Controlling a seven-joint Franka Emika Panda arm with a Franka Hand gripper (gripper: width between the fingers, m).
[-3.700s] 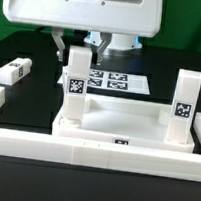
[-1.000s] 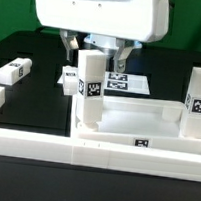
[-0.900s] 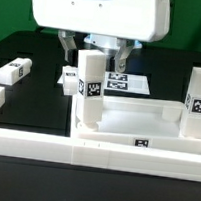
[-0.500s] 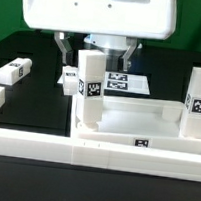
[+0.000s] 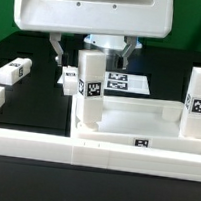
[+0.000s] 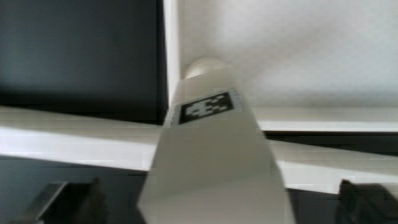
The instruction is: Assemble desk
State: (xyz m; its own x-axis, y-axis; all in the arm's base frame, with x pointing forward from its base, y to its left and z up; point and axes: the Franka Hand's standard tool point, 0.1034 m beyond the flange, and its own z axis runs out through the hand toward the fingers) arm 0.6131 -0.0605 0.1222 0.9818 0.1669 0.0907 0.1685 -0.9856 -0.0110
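The white tray-like tabletop [image 5: 137, 119] lies upside down behind the front rail. A white tagged leg [image 5: 88, 85] stands upright in its corner on the exterior view's left. A second leg [image 5: 198, 99] stands in the corner on the exterior view's right. My gripper [image 5: 90, 53] hangs over the left leg, open, with a finger [image 5: 58, 52] on each side and clear of it. In the wrist view the leg [image 6: 210, 150] rises between the dark fingertips [image 6: 63, 200] of my gripper [image 6: 214, 206]. Two loose legs [image 5: 13, 71] [image 5: 70, 78] lie on the table.
The long white border rail [image 5: 44, 145] runs along the front and up the exterior view's left side. The marker board [image 5: 128, 83] lies flat behind the tabletop. The table top is black.
Over 3.7 s the tabletop and its legs shifted toward the exterior view's right. In the last second my fingers spread apart from the left leg and the hand moved level a little.
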